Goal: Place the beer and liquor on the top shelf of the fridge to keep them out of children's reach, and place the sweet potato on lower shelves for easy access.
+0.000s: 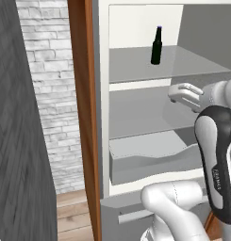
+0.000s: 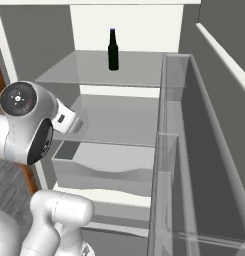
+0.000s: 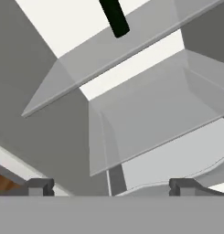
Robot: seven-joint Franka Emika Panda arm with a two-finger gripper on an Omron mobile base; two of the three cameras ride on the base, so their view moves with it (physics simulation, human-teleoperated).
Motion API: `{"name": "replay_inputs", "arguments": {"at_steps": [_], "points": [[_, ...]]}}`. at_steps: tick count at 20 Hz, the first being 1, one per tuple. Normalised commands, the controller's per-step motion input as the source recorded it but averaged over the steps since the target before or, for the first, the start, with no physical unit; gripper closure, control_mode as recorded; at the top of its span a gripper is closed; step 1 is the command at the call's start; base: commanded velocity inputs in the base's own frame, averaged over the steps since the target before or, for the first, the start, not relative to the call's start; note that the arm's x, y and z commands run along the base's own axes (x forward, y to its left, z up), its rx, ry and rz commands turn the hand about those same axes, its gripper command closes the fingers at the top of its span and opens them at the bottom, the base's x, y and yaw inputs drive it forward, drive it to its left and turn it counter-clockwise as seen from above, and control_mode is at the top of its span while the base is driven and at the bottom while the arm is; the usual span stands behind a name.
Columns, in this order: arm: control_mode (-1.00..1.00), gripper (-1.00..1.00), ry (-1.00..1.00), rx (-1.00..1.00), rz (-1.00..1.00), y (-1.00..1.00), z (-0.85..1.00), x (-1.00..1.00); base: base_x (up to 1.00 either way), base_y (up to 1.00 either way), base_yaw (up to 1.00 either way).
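The fridge [image 1: 103, 117] stands open, its wood-brown side panel [image 1: 84, 117] at the left edge and the open door with its clear bins [image 2: 194, 150] along the right. One beer [image 1: 156, 45] stands upright on the top shelf [image 1: 131, 66], set back from the shelf's front edge and roughly midway between its left and right edges; the shelf surface is bare on both sides of the bottle and in front of it. Below it I count one more grey shelf [image 2: 119, 125], and under that one grey drawer [image 2: 104, 170] with a wavy front lip. The tool [image 3: 109, 187] is spread wide with nothing between its two dark fingertips [image 3: 38, 186], and it hangs in front of the lower shelf, apart from the beer. In the hand view the beer's dark base shows near the top edge, with the two shelf fronts running slantwise across and open room between them.
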Motion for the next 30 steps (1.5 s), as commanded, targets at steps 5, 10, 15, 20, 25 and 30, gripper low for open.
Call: {"name": "replay_inputs", "arguments": {"at_steps": [5, 10, 15, 20, 25, 30], "points": [[-1.0, -1.0, 0.17, -0.12, 0.0, 0.0, 0.0, -0.66, 0.0, 0.0, 0.0], [-1.0, -1.0, 0.23, -0.18, -0.02, 0.0, 0.0, -0.59, 0.0, 0.0, 0.0], [1.0, -1.0, 0.15, -0.11, 0.0, 0.0, -0.03, -0.3, -0.22, 0.0, 0.0], [1.0, -1.0, 0.0, 0.0, 0.0, 0.0, 0.0, 0.0, -0.9, 0.0, 0.0], [1.0, -1.0, 0.0, 0.0, 0.0, 0.0, 0.0, 0.0, -1.0, -0.04, -0.02], [1.0, -1.0, 0.0, 0.0, 0.0, 0.0, 0.0, 0.0, -1.0, -0.15, -0.21]]}}
